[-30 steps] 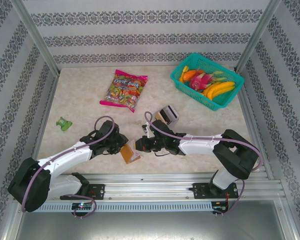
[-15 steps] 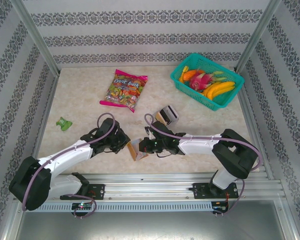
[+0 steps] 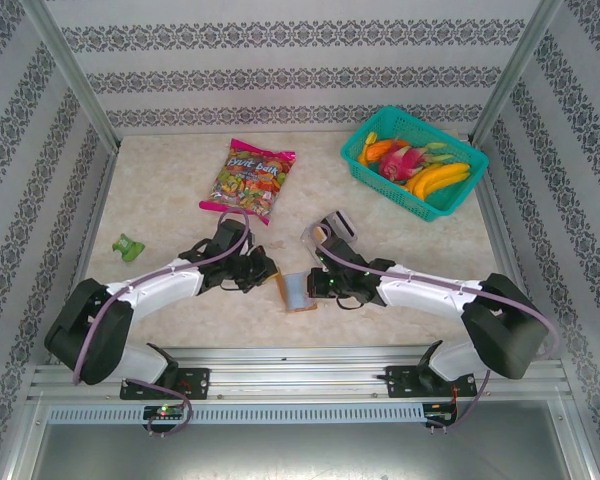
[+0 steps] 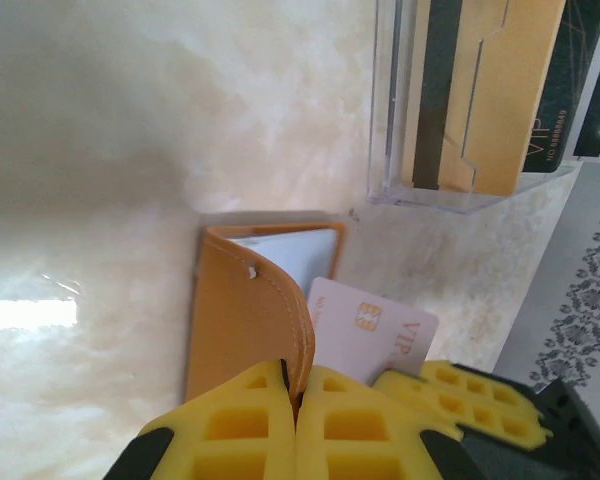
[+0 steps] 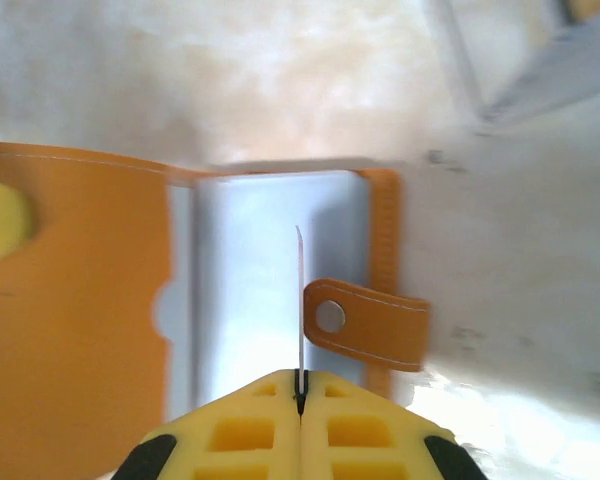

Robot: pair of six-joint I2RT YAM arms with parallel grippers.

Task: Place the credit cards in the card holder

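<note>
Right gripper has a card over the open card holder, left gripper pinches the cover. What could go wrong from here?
1. The left gripper grips only the edge of the card holder cover; it might slip and let the cover flop shut.
2. The right gripper pinches the card near one end, so it could twist or miss the pocket.
3. The snap tab lies close beside the card and may snag it.

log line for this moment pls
left gripper: shut on wallet flap | right gripper: shut on card, edge-on over open wallet | tray: other cards in it
</note>
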